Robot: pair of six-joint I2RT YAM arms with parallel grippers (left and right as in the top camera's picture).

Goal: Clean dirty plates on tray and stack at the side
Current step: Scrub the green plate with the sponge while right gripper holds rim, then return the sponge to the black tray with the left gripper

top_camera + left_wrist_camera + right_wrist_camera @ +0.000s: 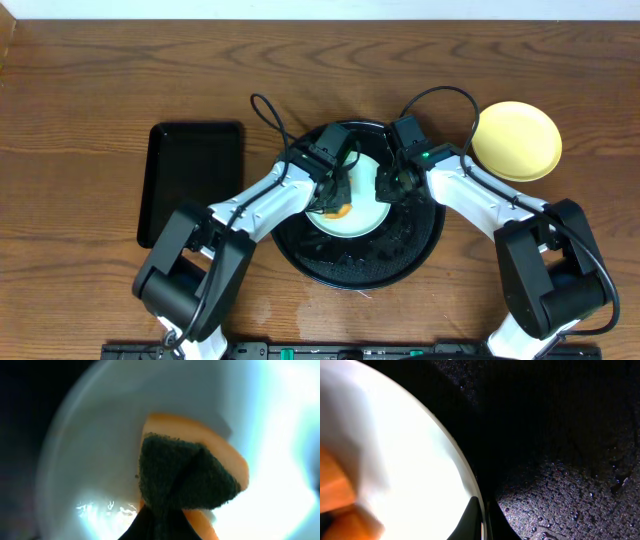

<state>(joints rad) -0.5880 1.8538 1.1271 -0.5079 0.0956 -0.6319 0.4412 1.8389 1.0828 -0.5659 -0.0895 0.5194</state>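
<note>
The step in hand is the scrubbing of a plate: a mint-white plate (365, 222) lies inside the round tray (400, 262) at the middle of the bench (90, 100), and both arms reach in over it. The left hand (335, 190) is closed tight on a sponge (185, 475), orange with a dark green scouring face, and presses it down onto the left part of the plate's surface; in the left wrist view the orange foam spreads flat against the pale glaze. The right hand (388, 185) is closed as well, pinching the plate's right rim, where the right wrist view shows a dark fingertip (470, 519) lying along the edge just above the black tray floor, so it seems to be steadying the plate against the rubbing. Whether any smear is left under the sponge cannot be told, nor whether another plate lies beneath this one. A yellow plate (516, 140) sits off the tray to the right, likely the start of the stack, and a rectangular tray (192, 180) lies apart on the left. The next move calls for wiping across the covered patch while the rim grip holds, then lifting the sponge clear so the right arm can carry the plate onto the yellow one
</note>
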